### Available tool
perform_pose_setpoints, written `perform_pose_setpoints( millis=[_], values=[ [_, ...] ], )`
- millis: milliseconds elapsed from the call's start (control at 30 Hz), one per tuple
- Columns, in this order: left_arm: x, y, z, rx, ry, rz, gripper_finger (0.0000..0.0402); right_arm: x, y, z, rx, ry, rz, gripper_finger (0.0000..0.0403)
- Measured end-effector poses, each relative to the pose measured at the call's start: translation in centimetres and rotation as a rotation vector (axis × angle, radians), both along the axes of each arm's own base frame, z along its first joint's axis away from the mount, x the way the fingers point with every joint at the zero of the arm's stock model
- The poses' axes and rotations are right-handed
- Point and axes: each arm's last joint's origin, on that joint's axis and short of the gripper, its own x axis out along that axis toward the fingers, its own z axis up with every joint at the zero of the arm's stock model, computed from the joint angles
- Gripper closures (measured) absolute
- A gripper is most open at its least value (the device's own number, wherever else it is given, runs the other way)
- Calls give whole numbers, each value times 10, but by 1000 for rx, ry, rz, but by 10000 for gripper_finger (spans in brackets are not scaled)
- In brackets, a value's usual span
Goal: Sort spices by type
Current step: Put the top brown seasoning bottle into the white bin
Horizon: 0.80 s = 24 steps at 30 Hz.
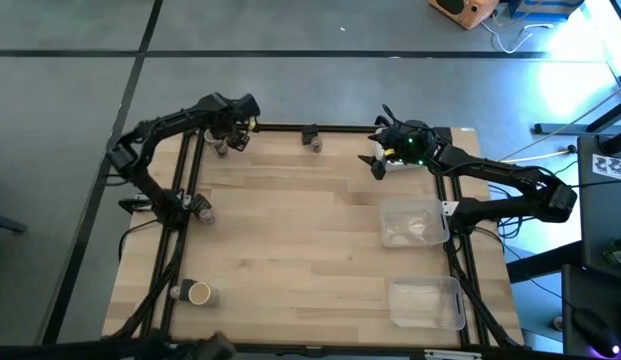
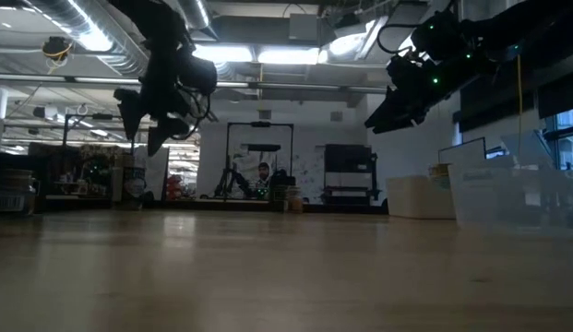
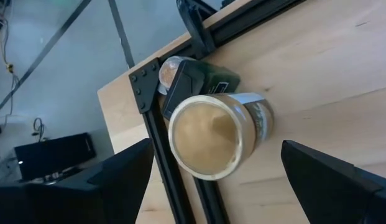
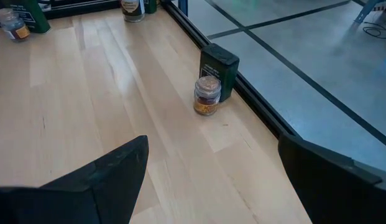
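My left gripper [image 1: 230, 128] [image 3: 216, 144] hangs open over the table's far left corner. Below it stand a round tan-topped jar [image 3: 208, 137], a dark blocky container [image 3: 208, 78] and a small round jar [image 3: 170, 70], close together against the black frame rail. My right gripper [image 1: 378, 165] [image 4: 211, 149] is open too, raised over the far right part of the table. It faces a dark blocky container [image 4: 219, 70] and a small round jar [image 4: 207, 96] standing at the far edge [image 1: 312, 138]. More spices stand at the left edge [image 1: 195, 208] and the near left corner [image 1: 195, 293].
Two clear plastic trays lie along the right side, one mid-table [image 1: 412, 222] and one near the front [image 1: 425, 302]. A black frame rail [image 1: 290, 128] runs round the table. The wooden middle [image 1: 300, 230] is bare. Both arms hang well above the tabletop in the low view.
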Motion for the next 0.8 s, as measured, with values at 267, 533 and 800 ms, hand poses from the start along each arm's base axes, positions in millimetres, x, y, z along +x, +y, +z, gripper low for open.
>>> perform_pose_setpoints(
  millis=[267,533,800],
  values=[
    [-7,12,-9,-49,43,1,66,0,0,-1,5,7,0,45],
    [-10,22,-21,-97,79,8,66,-1,1,-1,10,15,0,45],
    [-11,25,-25,-113,91,4,66,-1,1,-2,11,15,0,45]
  ],
)
